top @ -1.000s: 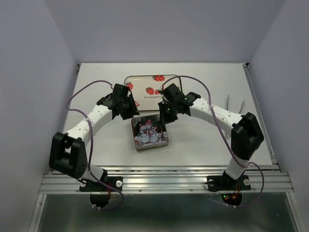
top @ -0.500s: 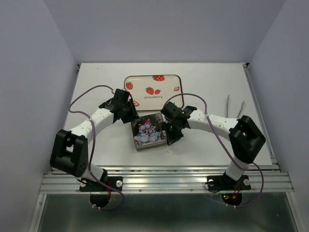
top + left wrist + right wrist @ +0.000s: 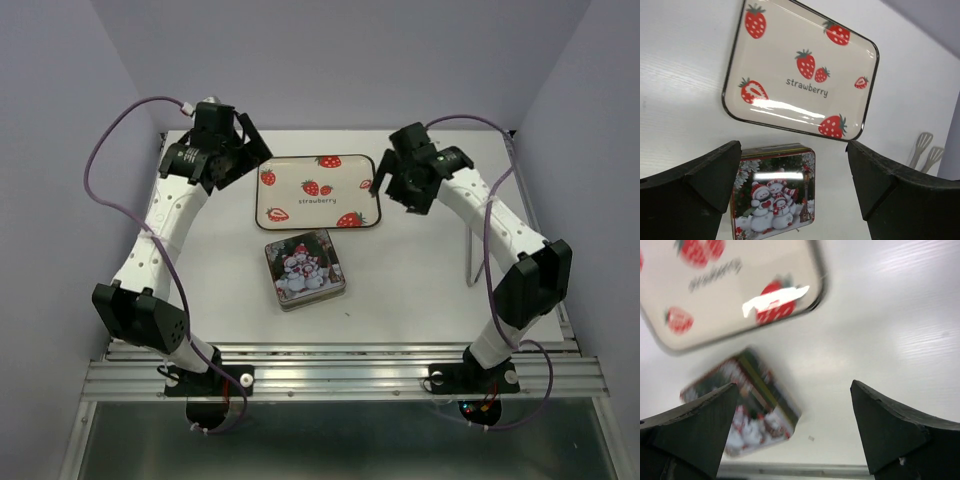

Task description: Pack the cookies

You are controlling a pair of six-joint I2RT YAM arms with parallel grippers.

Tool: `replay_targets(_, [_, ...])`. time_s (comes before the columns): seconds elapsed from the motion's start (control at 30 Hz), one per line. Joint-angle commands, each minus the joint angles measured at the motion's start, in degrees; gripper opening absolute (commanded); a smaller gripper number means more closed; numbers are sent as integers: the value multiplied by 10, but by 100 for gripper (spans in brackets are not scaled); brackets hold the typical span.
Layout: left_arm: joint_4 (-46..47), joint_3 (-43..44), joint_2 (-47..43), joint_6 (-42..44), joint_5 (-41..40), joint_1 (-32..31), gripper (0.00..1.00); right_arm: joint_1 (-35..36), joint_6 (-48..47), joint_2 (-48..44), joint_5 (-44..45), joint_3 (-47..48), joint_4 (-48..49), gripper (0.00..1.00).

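Observation:
No cookies show in any view. A square tin [image 3: 305,270] with a snowman picture on its closed lid lies at the table's middle, also seen as the tin [image 3: 774,196] and, blurred, the tin [image 3: 747,410]. Behind it lies the strawberry tray [image 3: 318,190], bare in every view: tray [image 3: 800,70], tray [image 3: 725,290]. My left gripper [image 3: 238,160] hangs high over the tray's left end, my right gripper [image 3: 392,185] high over its right end. Left gripper [image 3: 794,150] and right gripper [image 3: 794,388] both stand wide open with nothing between the fingers.
Metal tongs [image 3: 478,240] lie on the table to the right of the tray and tin, also visible as tongs [image 3: 925,150]. White walls close in the table at the back and on both sides.
The left gripper was half open and the right gripper shut, both low beside the tin. They have lifted away towards the back corners of the tray and opened wide. The tin has stayed in place.

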Motion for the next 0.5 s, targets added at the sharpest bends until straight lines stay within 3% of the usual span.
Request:
replay_targets(0.0, [-104,36,8,-36,-46,64,99,-59,36,-3,112,56,-40,100])
replay_targets(0.2, [-110,57,-8,-27,-80,126,99,-70,-2,6,198,127,-46,100])
replay_targets(0.47, [-109,47,-27,-30,-105,133,99,-70,-9,-21,218,78,-3,100])
